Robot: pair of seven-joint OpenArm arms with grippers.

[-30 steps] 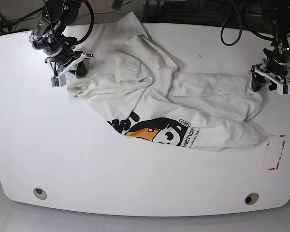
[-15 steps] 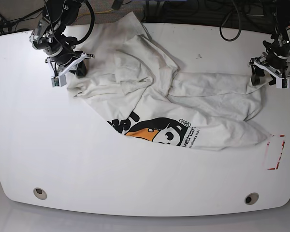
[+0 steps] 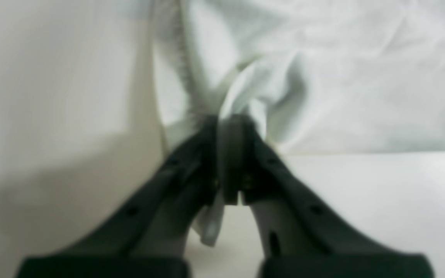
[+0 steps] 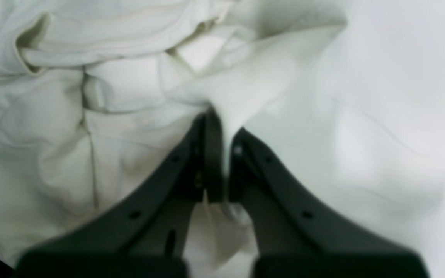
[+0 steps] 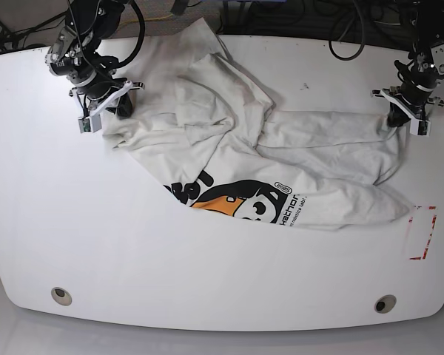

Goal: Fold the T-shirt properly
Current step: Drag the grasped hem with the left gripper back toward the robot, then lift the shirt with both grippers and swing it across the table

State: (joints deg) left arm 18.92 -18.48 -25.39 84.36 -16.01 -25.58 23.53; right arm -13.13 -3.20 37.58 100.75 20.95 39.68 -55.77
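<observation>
Both gripper pairs (image 3: 230, 162) (image 4: 216, 162) clamp the crumpled T-shirt (image 5: 281, 155), slack between them.

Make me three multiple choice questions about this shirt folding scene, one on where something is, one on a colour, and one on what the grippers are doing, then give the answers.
1. Where is the T-shirt's printed graphic?
A. near the table's middle, facing up
B. under the left gripper
C. off the table

2. Which colours are in the graphic?
A. blue and green
B. black and orange
C. red and purple

3. What are the left gripper and right gripper doing?
A. both open
B. only one pinching
C. both shut on cloth

Answers: 1 A, the base view shows it there. 2 B, black lettering around orange. 3 C, each wrist view shows fabric pinched.
</observation>
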